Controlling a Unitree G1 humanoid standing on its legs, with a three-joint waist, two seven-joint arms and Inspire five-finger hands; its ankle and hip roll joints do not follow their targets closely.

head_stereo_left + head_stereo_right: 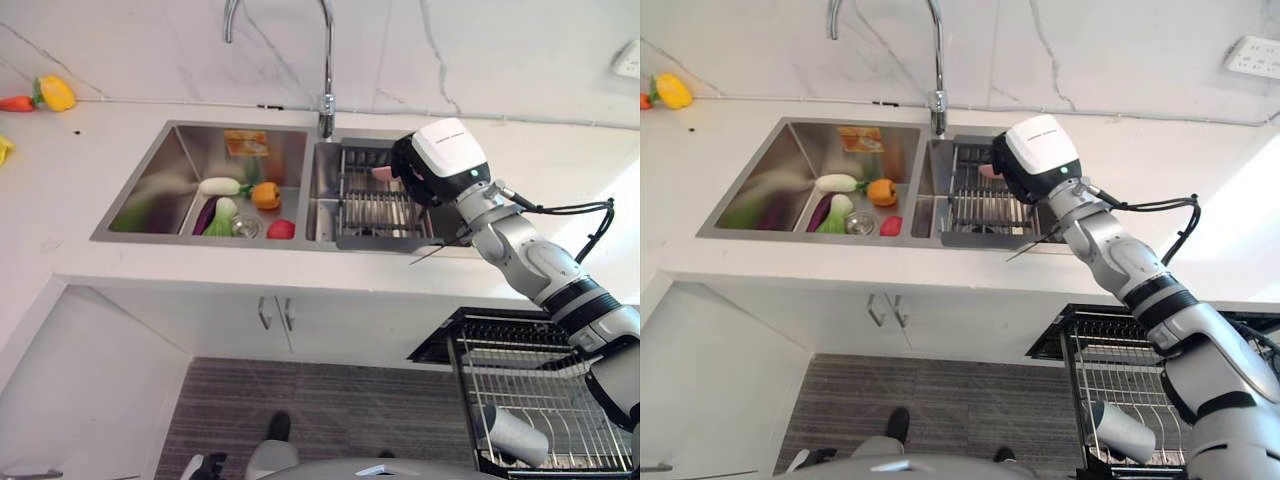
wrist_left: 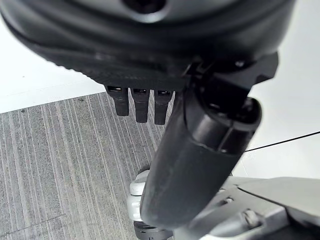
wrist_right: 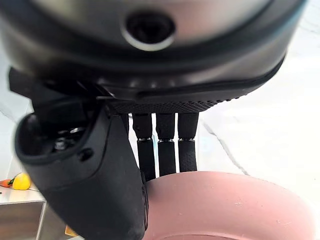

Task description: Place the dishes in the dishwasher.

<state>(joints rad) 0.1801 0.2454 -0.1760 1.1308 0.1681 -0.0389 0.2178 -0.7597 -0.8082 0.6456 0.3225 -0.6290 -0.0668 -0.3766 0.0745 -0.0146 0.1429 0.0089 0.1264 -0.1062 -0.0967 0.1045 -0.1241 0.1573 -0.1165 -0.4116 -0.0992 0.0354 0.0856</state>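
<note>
Pink dish [image 3: 225, 205] held in right hand [image 3: 165, 145]: thumb on near face, fingers [image 3: 167, 150] straight behind the rim, a pinch across the edge. Seen from the head, dish [image 1: 382, 173] raised just above the wire drying rack [image 1: 375, 205] in the right basin of the sink [image 1: 150, 190], near the rack's back edge and close beside the faucet [image 1: 325, 60] base. Open space toward the counter [image 1: 560, 160] on the right.

Left basin crowded at its right end: white, purple, green and orange vegetables [image 1: 235, 200] and a red one by the drain. More vegetables [image 1: 45, 95] at the counter's far left edge, well apart.

Dishwasher rack [image 1: 540, 400] pulled out at lower right, below the counter front; grey cup [image 1: 515, 435] lying on its wires, most wire bays around it unoccupied.

Left hand [image 2: 140, 102] hanging over striped floor mat [image 2: 60, 165], fingers straight, thumb extended, holding nothing.
</note>
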